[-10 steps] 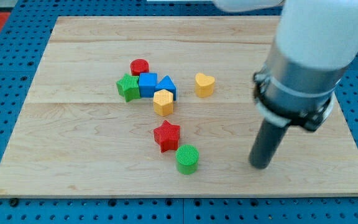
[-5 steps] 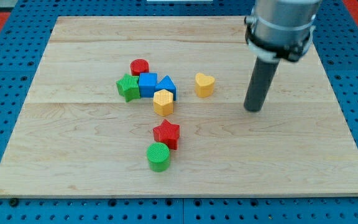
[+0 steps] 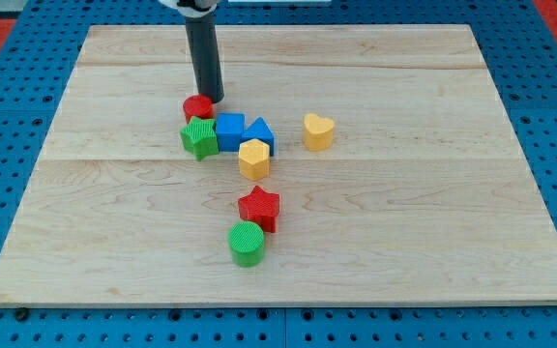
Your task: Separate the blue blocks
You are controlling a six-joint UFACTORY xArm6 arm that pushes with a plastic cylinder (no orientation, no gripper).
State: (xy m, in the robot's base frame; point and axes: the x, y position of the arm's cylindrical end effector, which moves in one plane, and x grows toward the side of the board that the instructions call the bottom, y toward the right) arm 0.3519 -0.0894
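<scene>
A blue cube (image 3: 229,131) and a blue triangle (image 3: 258,134) sit side by side and touch, left of the board's centre. My tip (image 3: 211,99) stands just above the blue cube, toward the view's top, right beside the red cylinder (image 3: 198,107). A green star (image 3: 199,138) touches the blue cube's left side. A yellow hexagon (image 3: 254,159) touches the blue triangle from below.
A yellow heart (image 3: 318,130) lies to the right of the blue triangle. A red star (image 3: 259,208) and a green cylinder (image 3: 247,243) sit together toward the view's bottom. The wooden board (image 3: 433,213) lies on a blue pegboard.
My tip has swept from the board's right side to the upper left, beside the cluster. The red cylinder has shifted slightly left. Earlier, the green cylinder moved left, below the red star.
</scene>
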